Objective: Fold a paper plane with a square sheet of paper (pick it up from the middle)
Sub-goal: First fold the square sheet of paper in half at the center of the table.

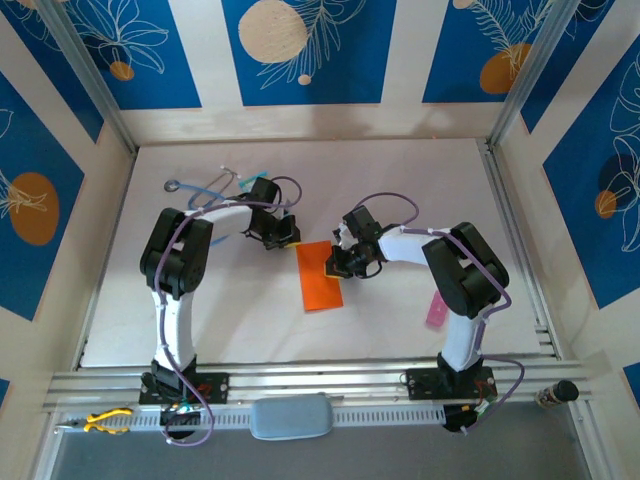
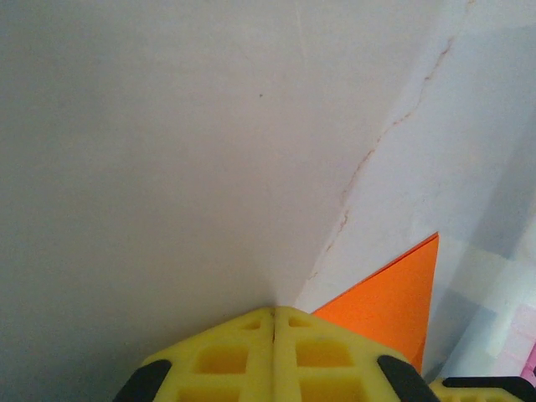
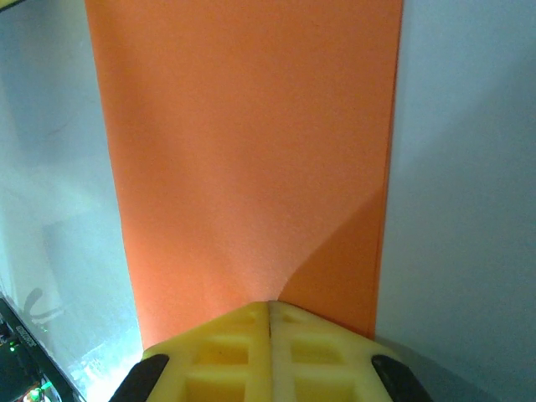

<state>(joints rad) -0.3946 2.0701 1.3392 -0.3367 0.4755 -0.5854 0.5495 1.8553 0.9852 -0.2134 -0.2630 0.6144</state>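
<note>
The orange sheet of paper [image 1: 318, 277] lies flat on the white table [image 1: 200, 300] between the arms, folded to a narrow rectangle. My right gripper [image 1: 341, 266] is shut, its yellow fingertips resting on the paper's right edge; in the right wrist view the orange paper [image 3: 251, 151] stretches away from the closed right gripper [image 3: 270, 304]. My left gripper [image 1: 284, 238] is shut and holds nothing, just off the paper's far left corner. In the left wrist view a corner of the orange paper [image 2: 387, 300] shows to the right of the closed left gripper [image 2: 274, 311].
A small pink strip [image 1: 435, 311] lies by the right arm's base. A light-blue packet [image 1: 291, 417] and yellow pliers [image 1: 104, 421] sit on the front rail. A blue stethoscope lies at the far left of the table.
</note>
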